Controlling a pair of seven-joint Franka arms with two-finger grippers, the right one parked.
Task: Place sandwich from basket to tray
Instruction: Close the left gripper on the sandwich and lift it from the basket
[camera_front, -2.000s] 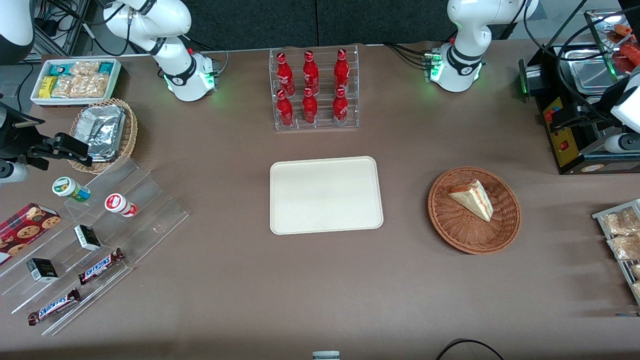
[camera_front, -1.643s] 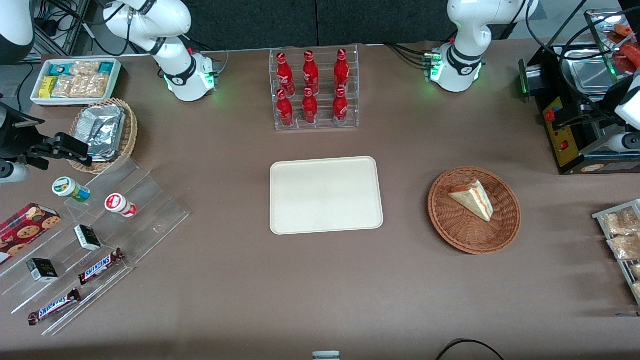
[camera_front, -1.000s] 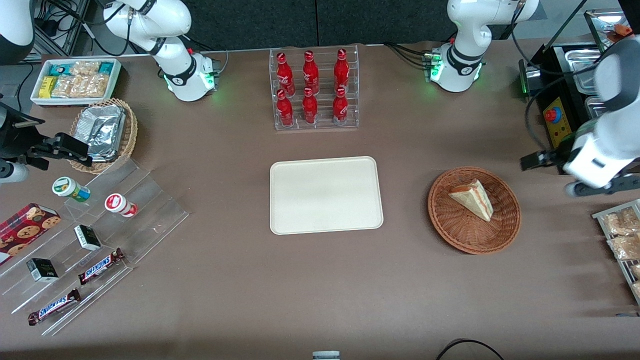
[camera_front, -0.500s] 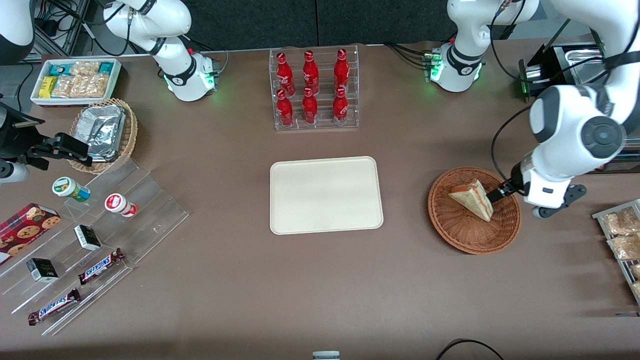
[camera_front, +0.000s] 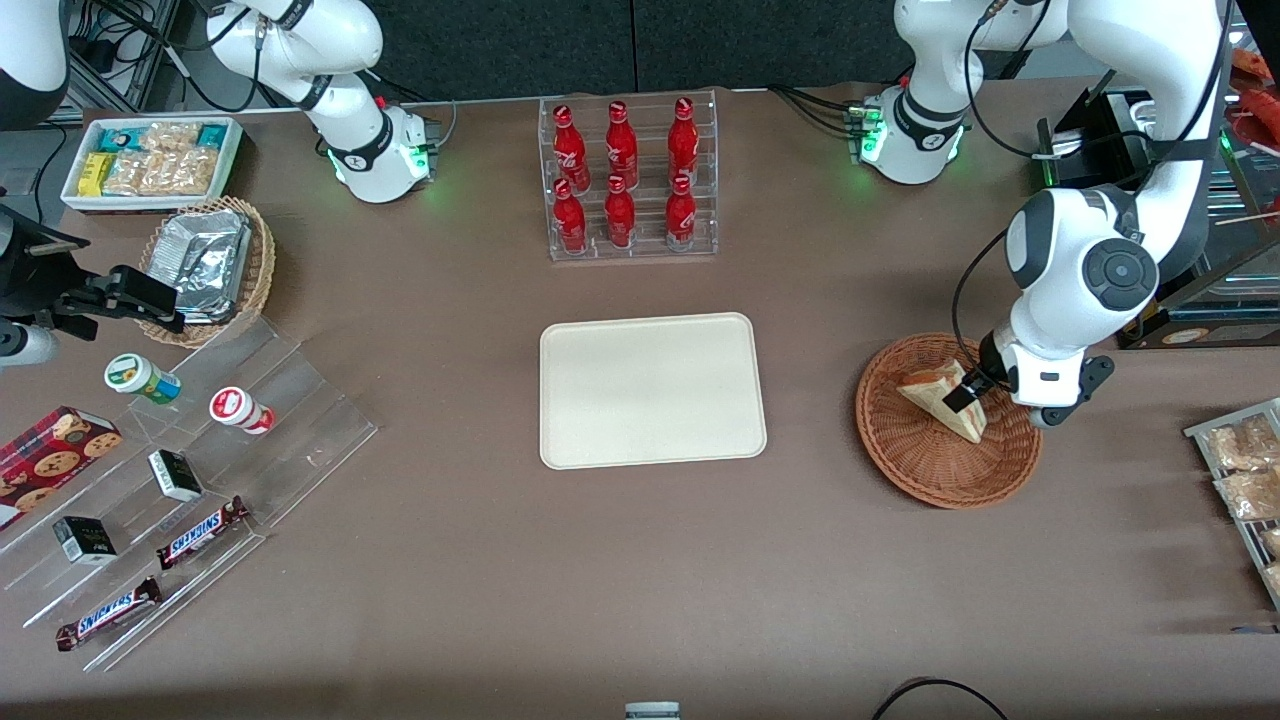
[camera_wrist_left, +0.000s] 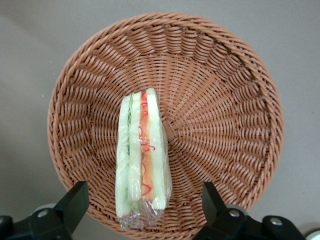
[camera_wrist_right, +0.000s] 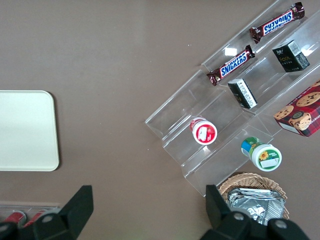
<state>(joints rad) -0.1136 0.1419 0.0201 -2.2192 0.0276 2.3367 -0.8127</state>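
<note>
The sandwich, a cream wedge with orange-red and green layers in clear wrap, lies in the reddish-brown wicker basket toward the working arm's end of the table. My left gripper hangs just above the sandwich, pointing down into the basket. In the left wrist view the gripper is open, its two dark fingers standing wide on either side of the sandwich and not touching it; the basket's weave fills the view around them. The cream-white tray lies bare at the table's middle.
A clear rack of red bottles stands farther from the front camera than the tray. A black machine and a rack of snack packets flank the basket at the working arm's end. An acrylic stand with snacks and a tan basket sit at the parked arm's end.
The left arm has swung in from beside the black machine and come down over the basket, bringing the open gripper above the sandwich. The sandwich has not moved.
</note>
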